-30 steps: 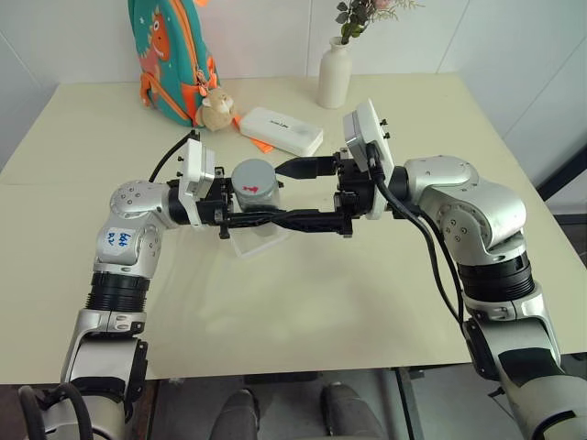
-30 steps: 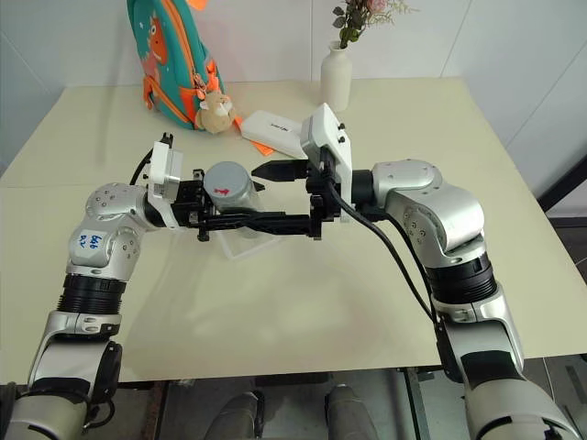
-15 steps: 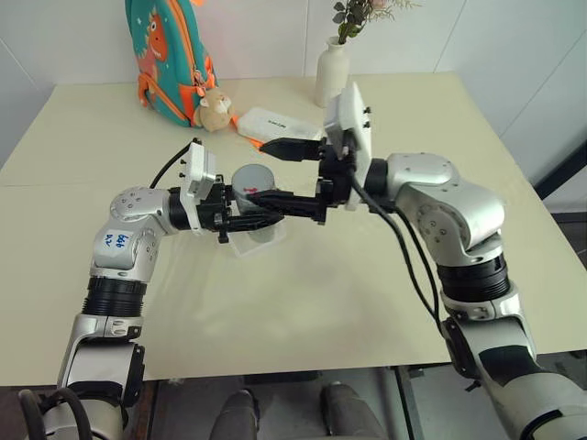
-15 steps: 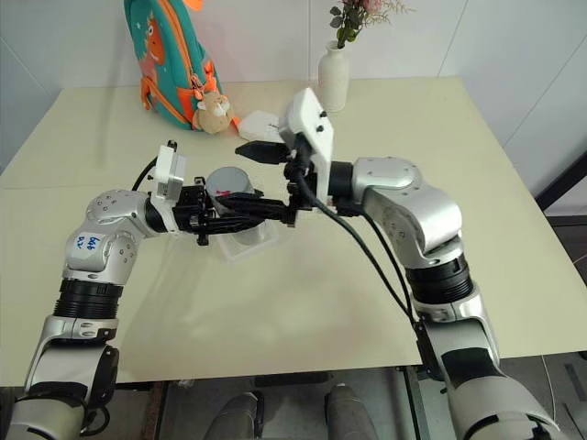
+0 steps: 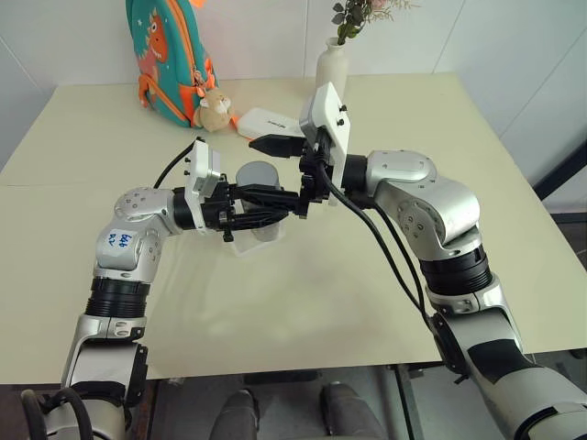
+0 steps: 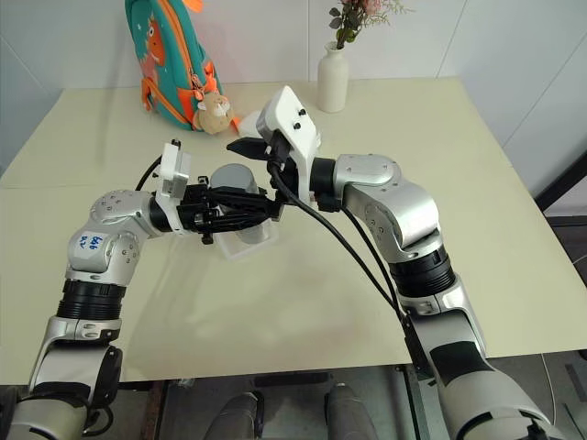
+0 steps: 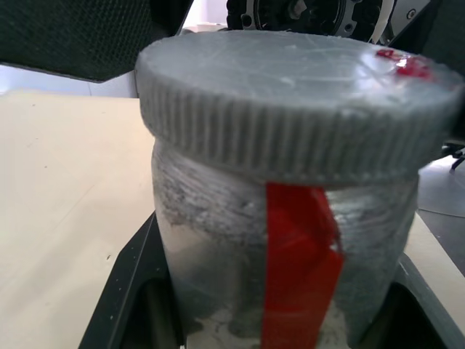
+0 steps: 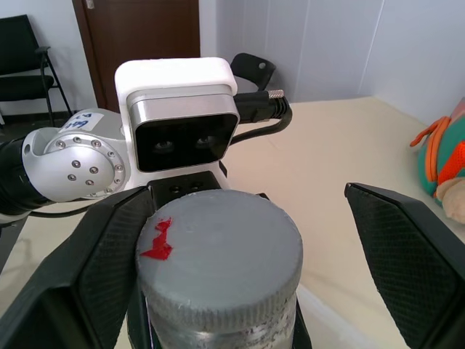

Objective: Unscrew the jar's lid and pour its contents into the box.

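Note:
The silvery jar (image 5: 259, 176) with a red strip on its side is held upright above the table, and my left gripper (image 5: 266, 203) is shut on its body. Its ribbed grey lid (image 7: 290, 94) sits on the jar and carries a red mark on top. My right gripper (image 8: 247, 200) is open and level, with one finger on each side of the lid (image 8: 218, 254). One of its fingers (image 8: 109, 262) is close to the lid's rim; the other (image 8: 407, 254) stands well clear. The clear box (image 5: 246, 241) lies on the table right under the jar. The contents are hidden inside the jar.
At the back of the cream table (image 5: 367, 293) stand a teal and orange backpack (image 5: 170, 55), a small plush toy (image 5: 215, 110), a white oblong case (image 5: 266, 121) and a white vase (image 5: 332, 66) with flowers. The table's front half offers free room.
My right gripper has moved leftwards from beside the jar until its open fingers straddle the lid. The left gripper has kept the jar in place.

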`<state>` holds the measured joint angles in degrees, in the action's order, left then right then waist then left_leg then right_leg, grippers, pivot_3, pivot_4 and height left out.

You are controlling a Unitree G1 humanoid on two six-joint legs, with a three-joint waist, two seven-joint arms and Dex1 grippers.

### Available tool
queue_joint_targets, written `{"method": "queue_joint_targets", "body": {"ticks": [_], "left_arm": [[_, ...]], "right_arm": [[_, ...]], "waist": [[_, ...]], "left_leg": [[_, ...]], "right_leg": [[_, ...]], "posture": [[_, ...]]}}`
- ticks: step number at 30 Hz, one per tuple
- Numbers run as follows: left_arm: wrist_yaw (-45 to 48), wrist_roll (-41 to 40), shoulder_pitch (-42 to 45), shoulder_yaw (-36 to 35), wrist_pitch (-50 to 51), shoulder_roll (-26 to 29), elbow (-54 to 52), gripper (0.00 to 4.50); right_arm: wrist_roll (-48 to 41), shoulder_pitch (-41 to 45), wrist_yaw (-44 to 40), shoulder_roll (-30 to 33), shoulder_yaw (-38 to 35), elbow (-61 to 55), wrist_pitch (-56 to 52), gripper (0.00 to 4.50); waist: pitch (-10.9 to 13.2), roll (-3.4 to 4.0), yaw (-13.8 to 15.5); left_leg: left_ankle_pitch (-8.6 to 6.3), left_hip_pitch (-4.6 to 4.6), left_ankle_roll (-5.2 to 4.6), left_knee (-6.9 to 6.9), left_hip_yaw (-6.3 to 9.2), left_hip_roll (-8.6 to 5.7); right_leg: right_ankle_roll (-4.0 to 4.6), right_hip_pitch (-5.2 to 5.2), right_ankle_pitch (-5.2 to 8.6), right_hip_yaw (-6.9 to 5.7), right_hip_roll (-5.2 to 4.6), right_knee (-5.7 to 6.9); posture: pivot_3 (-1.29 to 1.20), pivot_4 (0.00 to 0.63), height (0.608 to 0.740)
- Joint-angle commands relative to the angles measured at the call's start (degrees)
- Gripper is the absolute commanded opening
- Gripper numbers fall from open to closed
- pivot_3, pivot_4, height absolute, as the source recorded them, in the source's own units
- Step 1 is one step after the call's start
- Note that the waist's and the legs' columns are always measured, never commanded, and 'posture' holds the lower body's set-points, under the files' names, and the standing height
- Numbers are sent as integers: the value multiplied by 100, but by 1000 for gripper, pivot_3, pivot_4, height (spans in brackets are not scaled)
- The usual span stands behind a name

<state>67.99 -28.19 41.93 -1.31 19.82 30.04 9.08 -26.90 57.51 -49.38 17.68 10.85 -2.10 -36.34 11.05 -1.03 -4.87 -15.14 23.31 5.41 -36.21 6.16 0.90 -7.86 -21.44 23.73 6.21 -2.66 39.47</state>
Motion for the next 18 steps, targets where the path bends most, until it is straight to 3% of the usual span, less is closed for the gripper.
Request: {"method": "queue_joint_targets", "body": {"ticks": [1,11,18], "left_arm": [[30,-206,-42,-143,17,23,-353,1967],[84,-332,-87,-259,190,124,-420,1967],[64,-201,-51,-227,101,187,-292,1967]], "right_arm": [[86,123,-108,316,-315,-33,214,4462],[-629,-410,-911,1354,-1004,-415,-56,4462],[-1470,-415,-715,1026,-1145,-942,-686,4462]], "waist": [[0,0,1],[0,-1,19],[0,-1,-2]], "left_leg": [[0,0,0,1,0,0],[-1,0,-1,2,-3,-1],[-1,-2,-1,3,-7,5]], "right_leg": [[0,0,0,0,0,0],[0,5,0,0,0,-7],[0,3,0,4,6,-3]], "posture": [[0,150,740],[0,150,740],[0,150,740]]}}
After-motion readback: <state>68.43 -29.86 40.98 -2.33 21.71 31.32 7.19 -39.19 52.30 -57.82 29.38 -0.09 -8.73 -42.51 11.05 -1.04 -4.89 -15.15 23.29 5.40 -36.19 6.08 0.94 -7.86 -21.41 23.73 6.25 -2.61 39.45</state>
